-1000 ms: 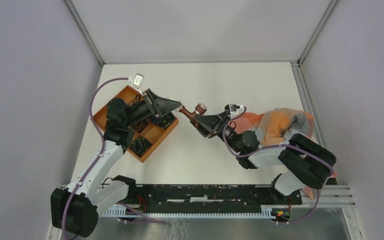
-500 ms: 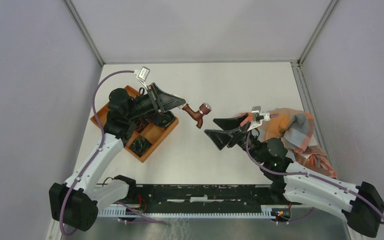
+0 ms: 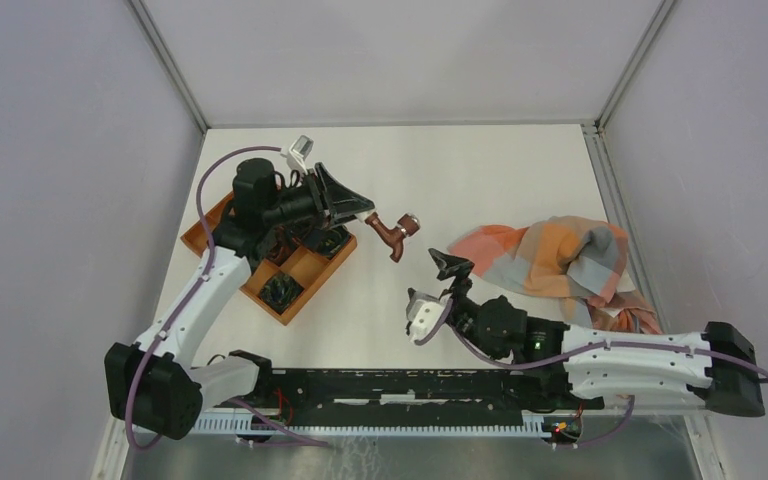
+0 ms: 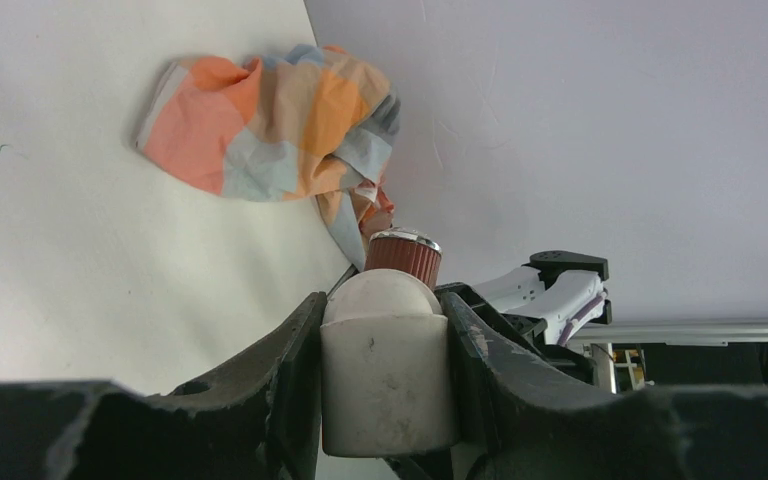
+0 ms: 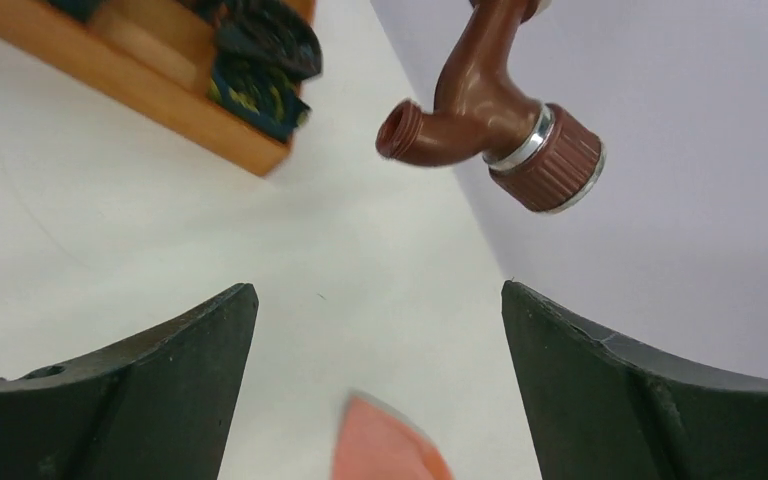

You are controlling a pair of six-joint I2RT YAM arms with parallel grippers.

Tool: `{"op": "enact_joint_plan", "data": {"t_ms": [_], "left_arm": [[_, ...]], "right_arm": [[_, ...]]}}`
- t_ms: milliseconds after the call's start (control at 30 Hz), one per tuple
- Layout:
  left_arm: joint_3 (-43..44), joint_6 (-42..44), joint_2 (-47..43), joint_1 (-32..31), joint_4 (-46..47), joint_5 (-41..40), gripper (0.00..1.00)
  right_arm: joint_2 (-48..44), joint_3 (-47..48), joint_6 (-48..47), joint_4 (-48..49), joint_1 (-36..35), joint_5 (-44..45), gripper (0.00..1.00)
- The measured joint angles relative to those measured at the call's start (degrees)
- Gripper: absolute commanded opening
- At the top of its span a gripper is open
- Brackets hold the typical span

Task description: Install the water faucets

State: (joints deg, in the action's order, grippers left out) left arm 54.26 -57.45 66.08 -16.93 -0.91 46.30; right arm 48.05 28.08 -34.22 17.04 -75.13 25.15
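From above: a second ago both my hands met at the faucet (image 3: 395, 232). Now my right hand (image 3: 438, 292) has let go and moved a little down and toward the near side, still well above the worktop (image 3: 480, 175). My left hand (image 3: 363, 212) carries the tap alone, while my right turns for a new grip. What comes next is gripping it again with my right hand, to twist it on the fitting my left holds. The faucet hangs in the air just off the right corner of the orange-brown compartment tray (image 3: 310, 265). The checked cloth (image 3: 550, 255) lies well apart on the other side.

From my left wrist: my fingers (image 4: 280, 400) are pressed in from both sides on the pale end fitting (image 4: 385, 375), pinching it squarely. The ribbed reddish knob (image 4: 403, 257) pokes out just beyond it. The rest of the tap is hidden behind the fitting. The cloth lies on the worktop past it, and part of my right arm (image 4: 560, 290) shows lower down.

From my right wrist: my right hand is spread wide, holding nothing and touching nothing. The faucet sits beyond the fingertips, clear of both. Its open spout (image 5: 398, 132) turns toward the tray and its knob toward the wall. A blurred corner of the cloth shows between my fingers.
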Motion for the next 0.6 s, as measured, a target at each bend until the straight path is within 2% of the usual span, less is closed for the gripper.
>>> {"op": "enact_joint_plan", "data": {"t_ms": [133,267,433,600], "left_arm": [[1.1,2.4,0.0,0.2,-4.0,-0.2,0.02],[2.0,3.9,1.4,0.2,-7.1,0.2,0.02],[2.1,4.7,4.2,0.2,-9.7,0.9,0.02],[2.2,4.9,4.8,0.2,-10.8,2.2,0.02]], "right_arm": [[4.6,-2.0,-14.7,5.4,-3.2,11.0,0.98],[7.9,-5.6,-30.9,20.1,-5.9,17.7,0.98],[17.2,-5.6,-49.0,35.1,-6.6,19.5,0.98],[26.8,-3.9,-59.9,41.9,-6.3,19.3,0.98]]}}
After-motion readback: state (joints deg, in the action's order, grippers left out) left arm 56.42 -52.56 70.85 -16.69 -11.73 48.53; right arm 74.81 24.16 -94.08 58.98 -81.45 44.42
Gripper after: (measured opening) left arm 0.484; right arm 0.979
